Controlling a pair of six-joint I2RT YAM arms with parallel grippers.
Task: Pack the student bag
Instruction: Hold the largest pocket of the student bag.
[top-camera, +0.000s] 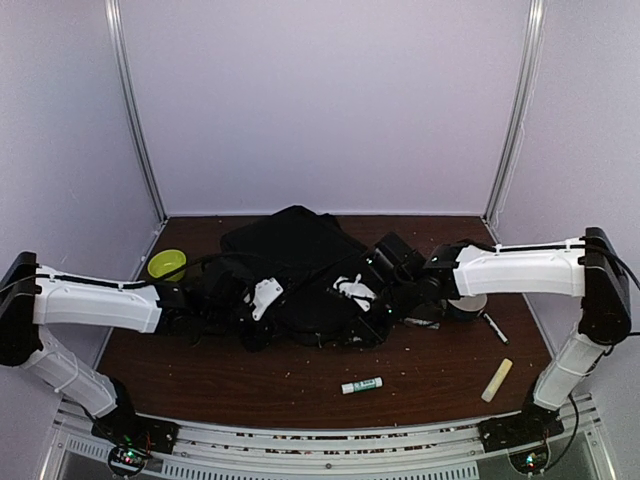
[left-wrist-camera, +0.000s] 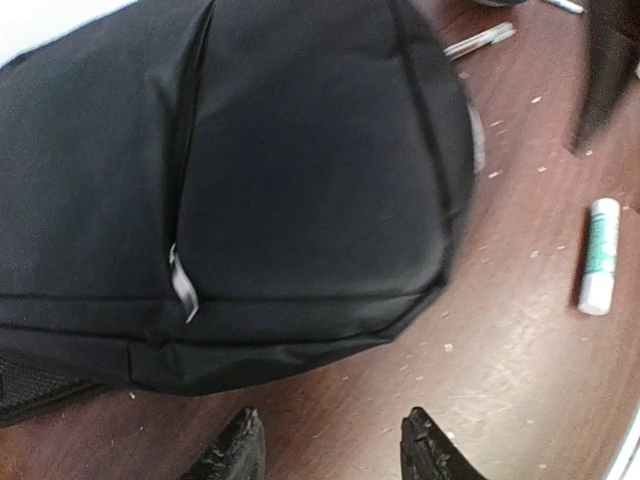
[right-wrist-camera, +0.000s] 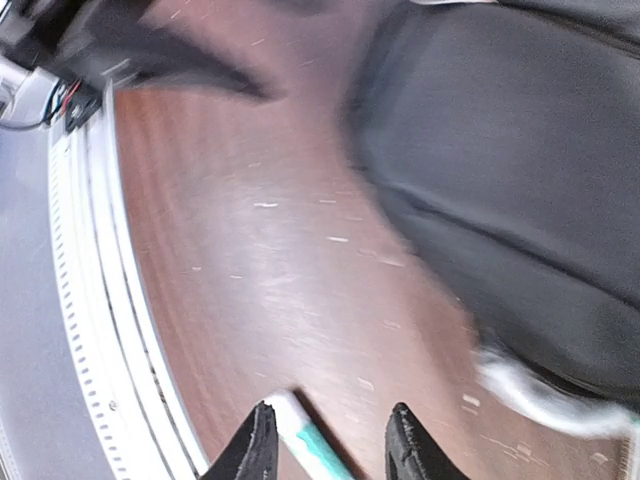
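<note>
Left gripper (left-wrist-camera: 332, 452): jaws parted, empty; student bag (left-wrist-camera: 300, 150) just ahead. Right gripper (right-wrist-camera: 330, 442): jaws parted, empty; glue stick (right-wrist-camera: 300, 420) beyond the tips.

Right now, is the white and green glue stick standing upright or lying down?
Lying down: the white and green glue stick rests on its side on the brown table, apart from the black fabric backpack.

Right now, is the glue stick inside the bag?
No, the glue stick lies on the bare table, out in front of the bag.
</note>
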